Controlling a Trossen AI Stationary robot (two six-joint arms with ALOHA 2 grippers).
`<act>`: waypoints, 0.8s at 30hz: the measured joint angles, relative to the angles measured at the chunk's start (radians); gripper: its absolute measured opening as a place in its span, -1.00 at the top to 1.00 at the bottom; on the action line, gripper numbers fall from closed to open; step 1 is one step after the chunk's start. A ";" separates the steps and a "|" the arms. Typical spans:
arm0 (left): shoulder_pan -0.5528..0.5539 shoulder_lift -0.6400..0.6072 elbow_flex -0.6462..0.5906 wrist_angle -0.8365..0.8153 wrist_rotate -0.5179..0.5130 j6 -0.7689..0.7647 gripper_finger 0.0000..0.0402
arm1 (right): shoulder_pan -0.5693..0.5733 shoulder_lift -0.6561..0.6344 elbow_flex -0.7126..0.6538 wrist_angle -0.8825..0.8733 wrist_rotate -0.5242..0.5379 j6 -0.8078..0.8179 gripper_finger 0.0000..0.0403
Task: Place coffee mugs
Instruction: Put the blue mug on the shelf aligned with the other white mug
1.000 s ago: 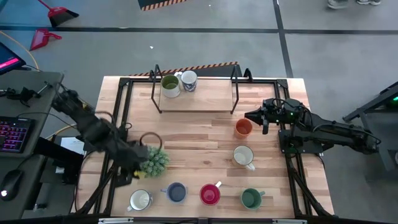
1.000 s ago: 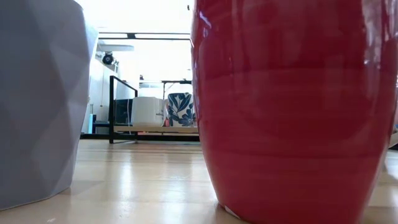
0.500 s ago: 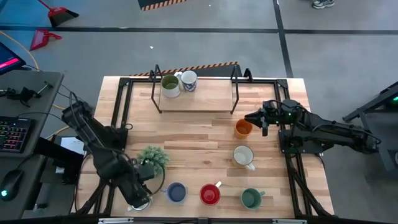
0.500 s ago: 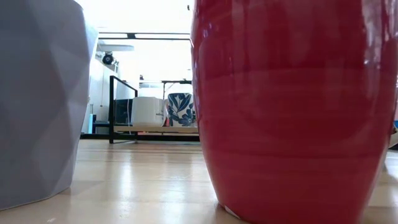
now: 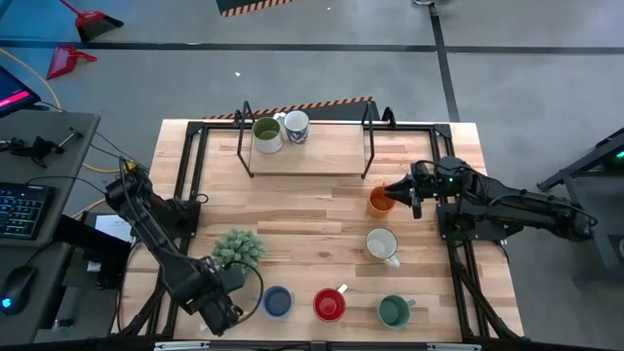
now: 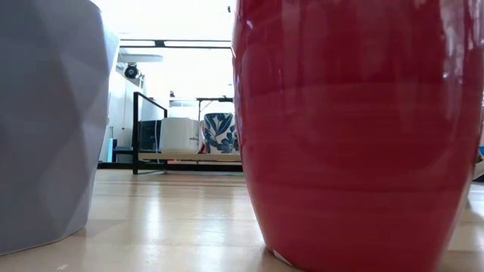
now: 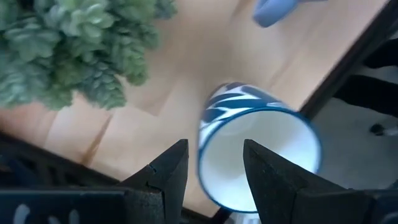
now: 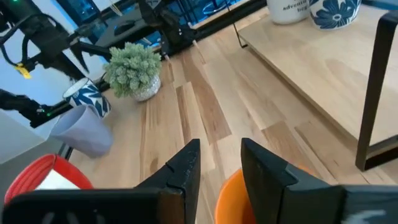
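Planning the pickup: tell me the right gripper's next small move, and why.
Probably lower a little and close on the orange mug's rim. The right gripper is open right at the orange mug, which stands on the table with its rim showing between the fingers. The left gripper is at the patterned mug.

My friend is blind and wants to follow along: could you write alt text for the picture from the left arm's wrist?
A white mug with blue leaf markings stands upright on a wooden table, just ahead of the left claw, whose two dark fingers stand apart at either side of its rim. A bushy green plant is beside it.
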 joint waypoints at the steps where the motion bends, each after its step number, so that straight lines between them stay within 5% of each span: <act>1: 0.000 0.002 0.000 -0.017 0.000 0.000 0.29 | 0.000 0.000 0.000 -0.006 0.000 -0.006 0.52; 11: -0.005 0.001 0.000 -0.044 0.032 0.060 0.26 | 0.000 0.000 0.000 -0.024 -0.034 -0.013 0.52; 24: -0.004 0.001 0.000 -0.043 0.062 0.121 -0.04 | 0.000 0.000 0.000 -0.024 -0.035 -0.013 0.52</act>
